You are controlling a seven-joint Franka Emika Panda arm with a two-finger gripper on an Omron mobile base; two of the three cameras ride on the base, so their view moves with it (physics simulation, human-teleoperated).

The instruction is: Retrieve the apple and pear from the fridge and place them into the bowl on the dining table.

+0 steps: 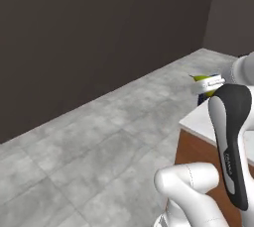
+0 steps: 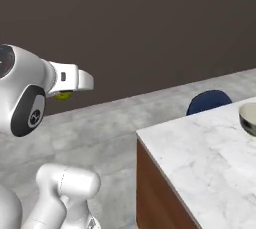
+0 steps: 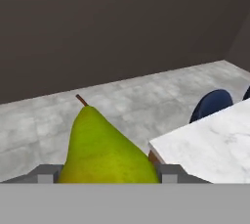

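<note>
My gripper (image 3: 107,175) is shut on the pear (image 3: 100,147), a yellow-green fruit with a brown stem that points away from the hand. The held pear (image 2: 63,95) hangs in the air over the grey floor, left of the dining table (image 2: 200,148). From the left base view the pear (image 1: 200,78) and gripper (image 1: 208,85) show beyond the arm's dark elbow. The off-white bowl (image 2: 248,118) stands on the marble top at the far right edge. The apple and the fridge are out of view.
A dark blue chair (image 2: 209,101) stands behind the table's far corner. The table has a wooden base (image 2: 160,193) under the marble top. Open grey tiled floor (image 1: 99,146) stretches to a dark wall (image 1: 99,32).
</note>
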